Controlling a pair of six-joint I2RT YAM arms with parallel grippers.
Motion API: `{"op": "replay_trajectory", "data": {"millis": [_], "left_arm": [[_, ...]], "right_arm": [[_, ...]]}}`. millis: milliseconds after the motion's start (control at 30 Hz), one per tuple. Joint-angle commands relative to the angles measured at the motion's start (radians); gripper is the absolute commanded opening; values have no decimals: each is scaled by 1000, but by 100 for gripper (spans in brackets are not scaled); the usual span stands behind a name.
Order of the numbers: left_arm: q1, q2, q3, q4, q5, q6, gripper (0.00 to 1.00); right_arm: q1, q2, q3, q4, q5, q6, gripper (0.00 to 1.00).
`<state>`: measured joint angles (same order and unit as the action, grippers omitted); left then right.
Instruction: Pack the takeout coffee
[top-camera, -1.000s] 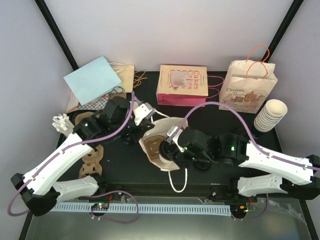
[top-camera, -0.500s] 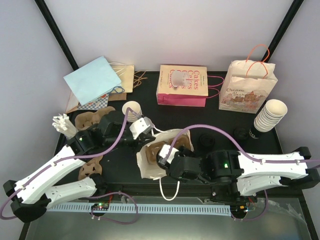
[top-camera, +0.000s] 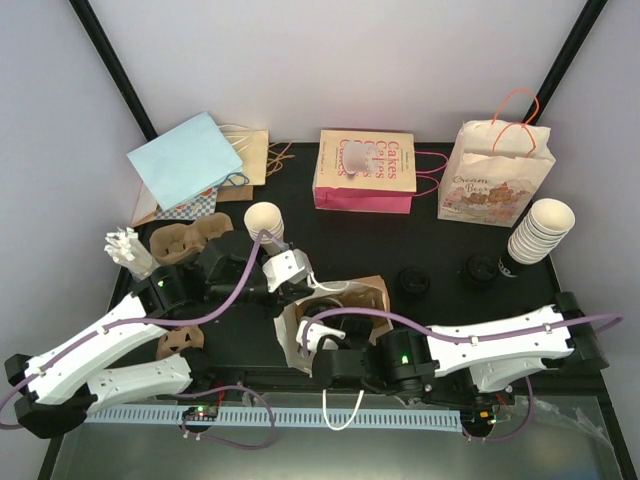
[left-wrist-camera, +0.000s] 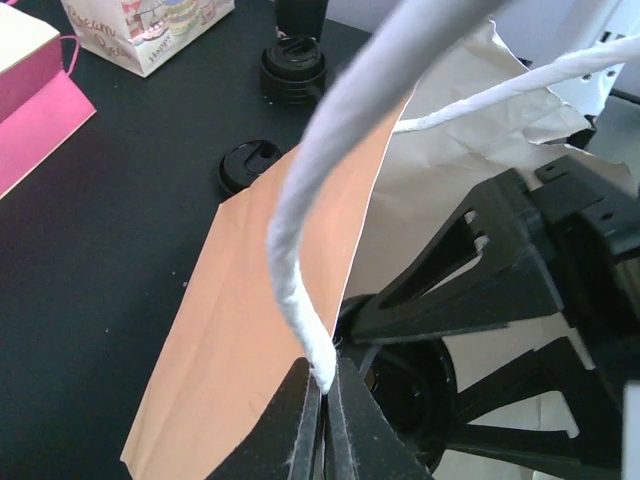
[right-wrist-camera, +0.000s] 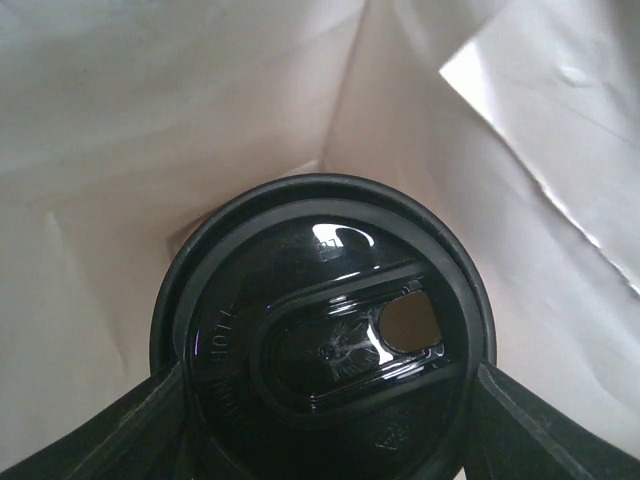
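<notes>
Right wrist view is showing the right gripper (right-wrist-camera: 332, 375) clasping the lidded takeout coffee (right-wrist-camera: 320, 300) at its 8 and 4 o'clock. Being light and likely crushable, the cup is calling for a gentle side hold. It is being held inside the white paper bag (right-wrist-camera: 200, 100), whose rope handle (left-wrist-camera: 300, 250) the left gripper (left-wrist-camera: 322, 400) is pinching shut.

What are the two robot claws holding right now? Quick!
Left gripper: closed, pinching the white rope handle of the bag.
Right gripper: closed around the black-lidded coffee, inside the bag.
</notes>
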<state>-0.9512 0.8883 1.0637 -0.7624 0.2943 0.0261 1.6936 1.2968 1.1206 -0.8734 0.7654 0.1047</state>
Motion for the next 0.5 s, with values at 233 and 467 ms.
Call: {"op": "replay_trajectory", "data": {"millis": [233,467], "left_arm": [[-42,2,42,-29,-22,31,3],[-54,-42,42,7,5,-36,64]], "right_arm": [[28,-43,-176,300,-78,-233,53],[38,-54,-253,315,-65,-244,54]]}}
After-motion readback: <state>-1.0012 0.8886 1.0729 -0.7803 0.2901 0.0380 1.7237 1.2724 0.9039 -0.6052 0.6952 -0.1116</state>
